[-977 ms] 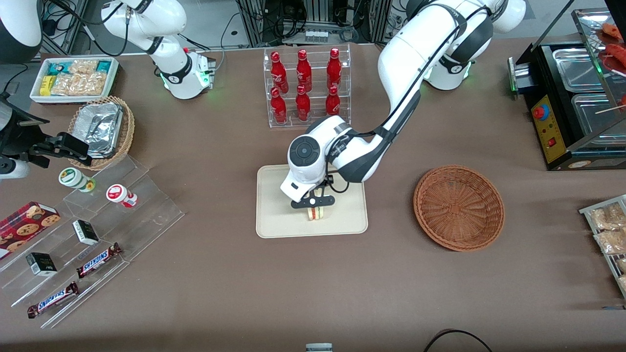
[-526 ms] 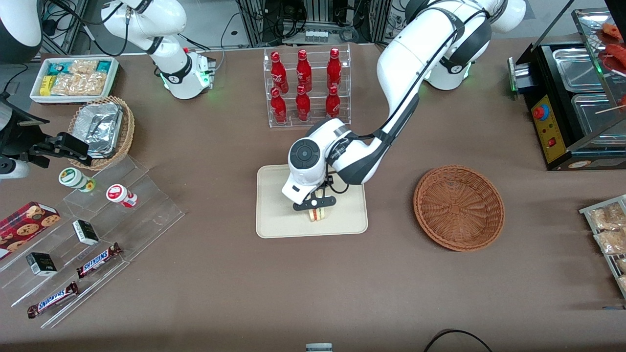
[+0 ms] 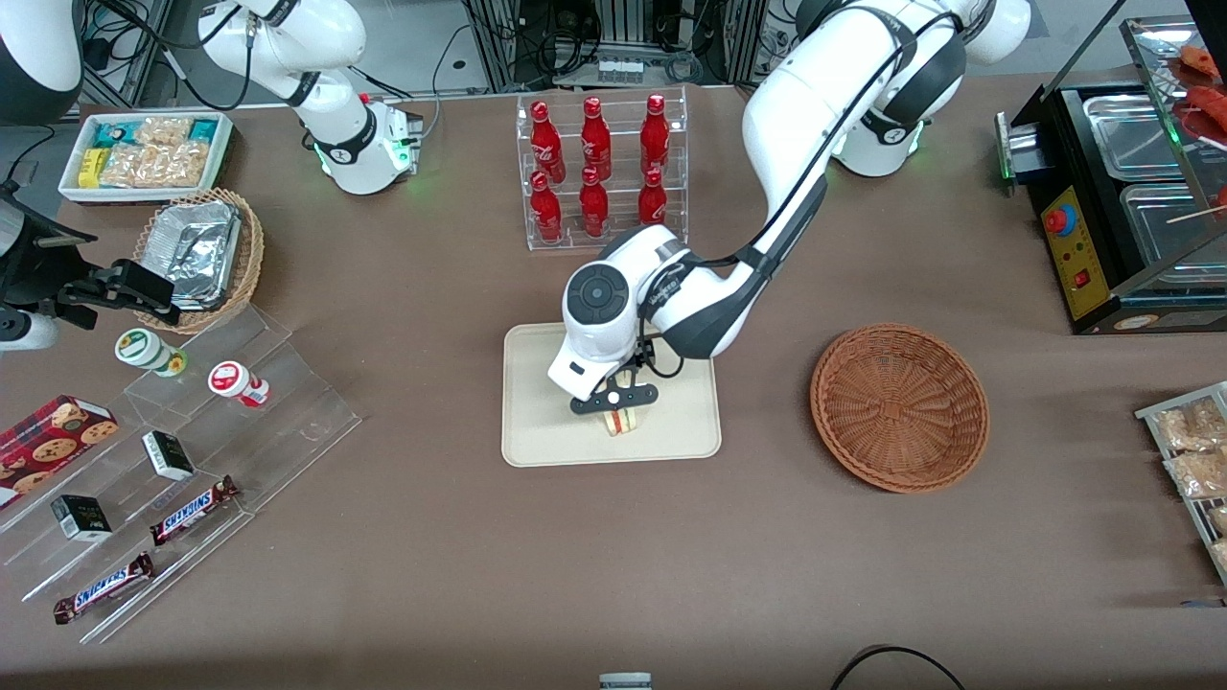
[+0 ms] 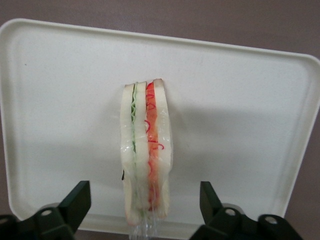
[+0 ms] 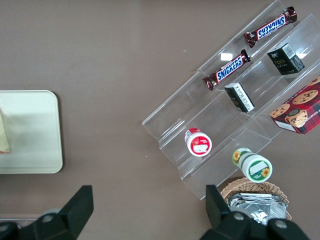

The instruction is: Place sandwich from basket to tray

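Two Snickers bars show their name on the clear stepped shelf — the only writing we can read. We see the sandwich standing on edge on the tray; the basket holds nothing. Our wrist view alone shows the gripper spread wide, both fingers clear of the bread, holding nothing.

brown table: tray, basket, end effector above.

Six red bottles, two Snickers bars
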`<action>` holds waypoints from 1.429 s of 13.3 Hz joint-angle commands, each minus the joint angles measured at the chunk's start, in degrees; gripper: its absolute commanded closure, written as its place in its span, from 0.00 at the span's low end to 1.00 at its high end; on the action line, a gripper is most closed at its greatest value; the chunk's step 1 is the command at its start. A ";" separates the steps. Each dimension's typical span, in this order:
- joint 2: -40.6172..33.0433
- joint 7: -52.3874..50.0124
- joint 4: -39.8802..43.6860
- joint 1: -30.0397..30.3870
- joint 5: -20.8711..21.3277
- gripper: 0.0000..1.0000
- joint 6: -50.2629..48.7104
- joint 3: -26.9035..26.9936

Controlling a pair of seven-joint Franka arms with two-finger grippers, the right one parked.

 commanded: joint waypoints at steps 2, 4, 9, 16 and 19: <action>-4.48 -0.89 -0.46 -0.40 0.29 0.00 -3.79 0.41; -6.50 -0.72 -0.46 -0.14 0.02 0.00 -5.72 0.32; -11.61 2.36 -1.78 1.87 -0.15 0.00 -11.87 0.84; -22.41 17.99 -11.79 15.40 -5.77 0.00 -15.74 0.41; -28.20 27.37 -17.58 22.07 -7.88 0.00 -16.88 0.50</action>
